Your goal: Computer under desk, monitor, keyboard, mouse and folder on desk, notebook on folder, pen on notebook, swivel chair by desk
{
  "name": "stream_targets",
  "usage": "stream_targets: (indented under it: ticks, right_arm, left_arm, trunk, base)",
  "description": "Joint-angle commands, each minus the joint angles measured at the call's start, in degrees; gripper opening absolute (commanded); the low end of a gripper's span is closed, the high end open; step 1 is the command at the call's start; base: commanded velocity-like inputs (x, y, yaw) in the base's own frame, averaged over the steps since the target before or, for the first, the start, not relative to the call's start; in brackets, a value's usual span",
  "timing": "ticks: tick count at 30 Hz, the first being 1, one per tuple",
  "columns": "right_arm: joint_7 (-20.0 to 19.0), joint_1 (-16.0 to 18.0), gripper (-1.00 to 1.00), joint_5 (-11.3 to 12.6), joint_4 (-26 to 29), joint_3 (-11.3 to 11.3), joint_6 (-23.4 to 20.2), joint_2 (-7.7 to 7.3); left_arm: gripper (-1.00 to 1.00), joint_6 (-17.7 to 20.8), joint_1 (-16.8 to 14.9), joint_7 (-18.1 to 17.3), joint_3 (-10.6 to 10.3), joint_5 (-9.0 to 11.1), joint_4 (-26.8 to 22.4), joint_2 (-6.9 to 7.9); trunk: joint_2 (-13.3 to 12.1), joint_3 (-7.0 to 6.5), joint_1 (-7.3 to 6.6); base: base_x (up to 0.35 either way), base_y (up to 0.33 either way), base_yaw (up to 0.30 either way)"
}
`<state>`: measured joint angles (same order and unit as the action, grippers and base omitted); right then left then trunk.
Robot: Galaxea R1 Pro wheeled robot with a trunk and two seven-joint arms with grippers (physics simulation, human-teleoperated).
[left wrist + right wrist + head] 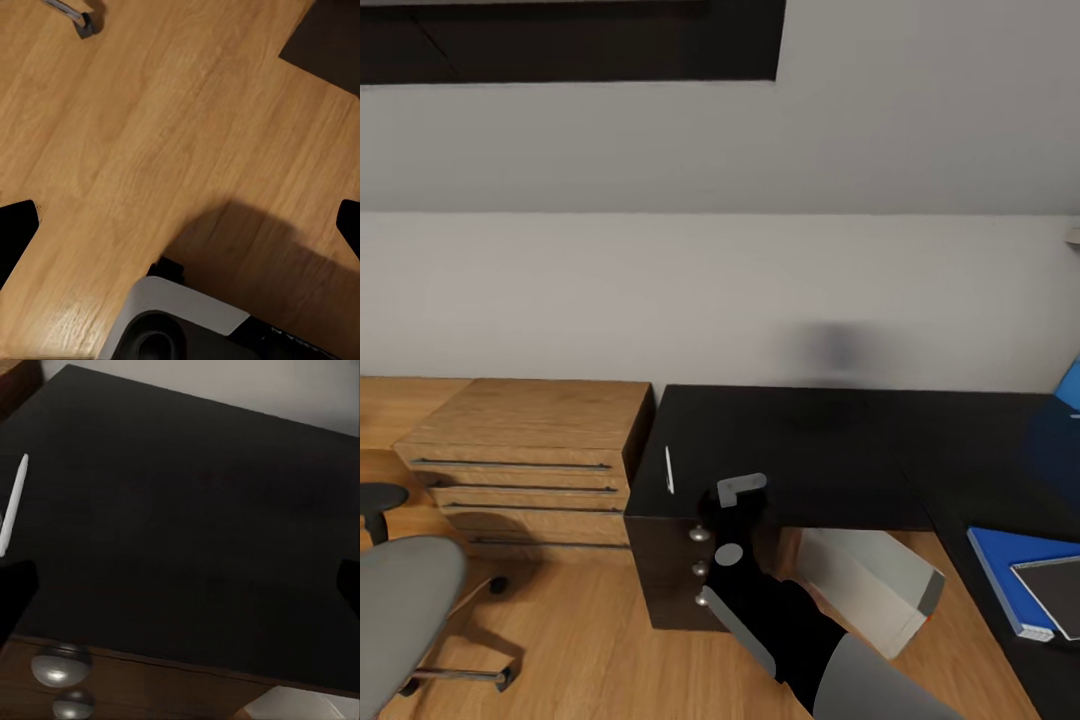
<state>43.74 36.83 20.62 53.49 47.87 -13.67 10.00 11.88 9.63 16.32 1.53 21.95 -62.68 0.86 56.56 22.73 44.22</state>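
Black and L-shaped, the table (810, 450) is the landmark, standing against a pale wall. Just beside its near-left end stands a wooden drawer cabinet (530, 450), and further out from that end, on the wooden floor (580, 640), is the grey swivel chair (405, 600). Under the table leans the pale grey computer (880, 580). At the table's far right lies the blue folder (1010, 570) with a darker, grey notebook (1055, 595) on it. The right claw (740, 488) hovers over the table's left front edge, its fingers spread wide. The thin white pen (669, 470) lies on the table near its left edge, just beside that claw. The left claw's (180, 225) fingertips are wide apart over the floor.
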Motion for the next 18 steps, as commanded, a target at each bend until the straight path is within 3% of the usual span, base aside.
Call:
stream_targets:
  ticks: [1,10,18]
  right_arm:
    - [0.41,0.08,1.0,0.21,0.04,0.19,-0.39,0.0]
    - [0.47,0.08,1.0,0.21,0.04,0.24,-0.39,0.0]
    - [0.47,0.08,1.0,0.21,0.04,2.55,-0.39,0.0]
  left_arm:
    - [1.0,0.25,0.03,0.29,-0.04,0.5,-0.16,0.02]
    - [1.0,0.25,0.02,0.29,-0.04,0.47,-0.16,0.02]
    - [1.0,0.25,0.03,0.29,-0.04,0.47,-0.16,0.02]
  trunk:
    - [0.05,0.11,0.01]
    - [0.05,0.56,0.01]
    - [0.05,0.97,0.01]
  base:
    - [0.0,0.0,0.243]
    - [0.0,0.0,0.243]
    - [0.0,0.0,0.243]
